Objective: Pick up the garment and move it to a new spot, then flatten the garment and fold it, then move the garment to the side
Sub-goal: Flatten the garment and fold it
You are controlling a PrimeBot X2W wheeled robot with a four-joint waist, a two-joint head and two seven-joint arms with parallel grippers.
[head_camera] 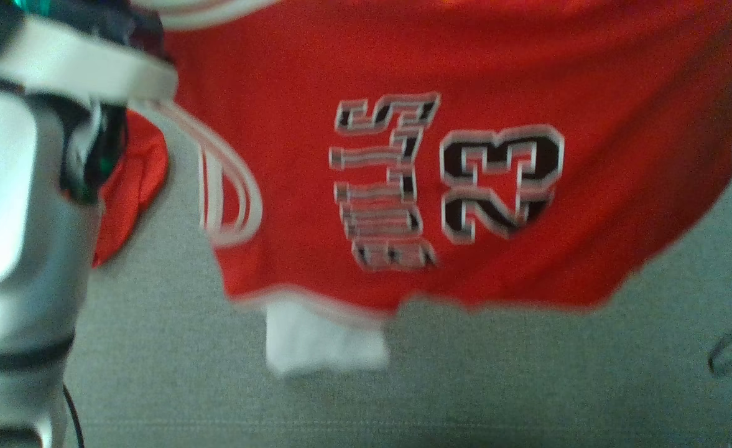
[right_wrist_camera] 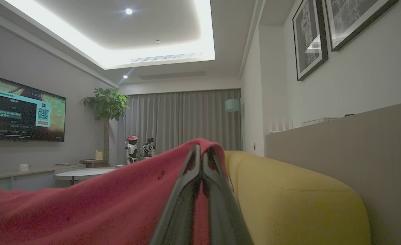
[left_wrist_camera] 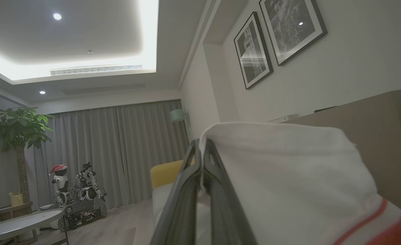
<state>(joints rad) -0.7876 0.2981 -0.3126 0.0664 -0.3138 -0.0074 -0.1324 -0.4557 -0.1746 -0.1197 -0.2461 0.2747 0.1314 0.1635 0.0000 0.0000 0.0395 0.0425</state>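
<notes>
The garment (head_camera: 291, 155) is a red sleeveless jersey with white trim and the number 23. It hangs spread out and blurred above a grey cushioned surface (head_camera: 440, 398), with a white piece (head_camera: 325, 345) dangling below its lower edge. In the left wrist view my left gripper (left_wrist_camera: 202, 147) is shut on the jersey's white trim (left_wrist_camera: 289, 177). My right gripper (right_wrist_camera: 200, 151) is shut on a fold of the red cloth (right_wrist_camera: 101, 204). My pale left forearm (head_camera: 11, 218) stands at the left of the head view.
A yellow sofa arm (right_wrist_camera: 289, 194) and a tan wall ledge (right_wrist_camera: 343, 136) lie right of my right gripper. Farther off are a round table (right_wrist_camera: 81, 173), a potted plant (right_wrist_camera: 106, 102), a wall screen (right_wrist_camera: 23, 115) and two small robots (left_wrist_camera: 79, 190) by the curtains.
</notes>
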